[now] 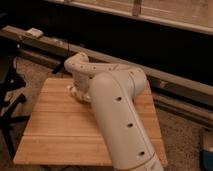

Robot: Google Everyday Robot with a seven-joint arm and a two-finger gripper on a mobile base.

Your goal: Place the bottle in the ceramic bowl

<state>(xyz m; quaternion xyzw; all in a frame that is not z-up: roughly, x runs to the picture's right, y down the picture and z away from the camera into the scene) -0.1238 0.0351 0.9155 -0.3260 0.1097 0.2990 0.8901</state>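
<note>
Since the bottle [73,90] shows as a pale shape low at the table's 10 o'clock, right at the gripper [79,95], we judge the placing not yet done. Whether the gripper holds it, we cannot tell. The ceramic bowl is hidden from us, perhaps behind the arm [116,115]. The wooden table [52,135] has bare boards toward 7 o'clock.

Scene dim, warm yellowish cast. Light seemed to fall from above: soft sheen on upper shell of arm [117,120], wooden table [55,135] evenly lit. Background beyond table dark; floor [30,75] at left in shadow. At table's far side, gripper [75,93] sat shaded under arm, mostly hidden.
</note>
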